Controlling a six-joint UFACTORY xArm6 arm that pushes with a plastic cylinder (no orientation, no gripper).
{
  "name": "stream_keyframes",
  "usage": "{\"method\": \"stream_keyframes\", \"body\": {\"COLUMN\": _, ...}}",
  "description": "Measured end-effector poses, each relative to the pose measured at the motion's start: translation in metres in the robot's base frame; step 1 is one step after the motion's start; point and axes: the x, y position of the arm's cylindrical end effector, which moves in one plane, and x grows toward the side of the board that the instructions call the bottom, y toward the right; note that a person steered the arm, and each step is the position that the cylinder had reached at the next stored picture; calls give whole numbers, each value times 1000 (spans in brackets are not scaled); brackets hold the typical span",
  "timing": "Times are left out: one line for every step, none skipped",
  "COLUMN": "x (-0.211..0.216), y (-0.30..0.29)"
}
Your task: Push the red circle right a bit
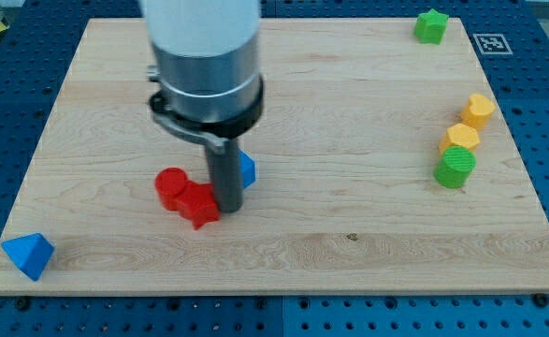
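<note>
The red circle [170, 186] lies on the wooden board [349, 122] at the view's lower left of centre. A second red block [197, 204] of angular shape touches its lower right side. My tip [228, 208] is at the right edge of that angular red block, to the right of the red circle. A blue block [247, 169] peeks out just behind the rod, on its right; its shape is mostly hidden.
A blue triangular block [27, 255] sits at the board's lower left corner. A green block [431, 25] is at the top right. Two yellow blocks [478, 110] [460, 139] and a green round block [455, 168] cluster at the right edge.
</note>
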Motion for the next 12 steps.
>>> {"method": "stream_keyframes", "body": {"x": 0, "y": -38}}
{"method": "stream_keyframes", "body": {"x": 0, "y": -71}}
{"method": "stream_keyframes", "body": {"x": 9, "y": -95}}
{"method": "stream_keyframes", "body": {"x": 9, "y": -96}}
{"method": "stream_keyframes", "body": {"x": 2, "y": -62}}
{"method": "stream_keyframes", "body": {"x": -35, "y": -45}}
{"method": "stream_keyframes", "body": {"x": -97, "y": -63}}
{"method": "stream_keyframes", "body": {"x": -137, "y": -142}}
{"method": "stream_keyframes", "body": {"x": -135, "y": -214}}
{"method": "stream_keyframes", "body": {"x": -126, "y": -235}}
{"method": "stream_keyframes", "body": {"x": -111, "y": -236}}
{"method": "stream_keyframes", "body": {"x": -96, "y": -236}}
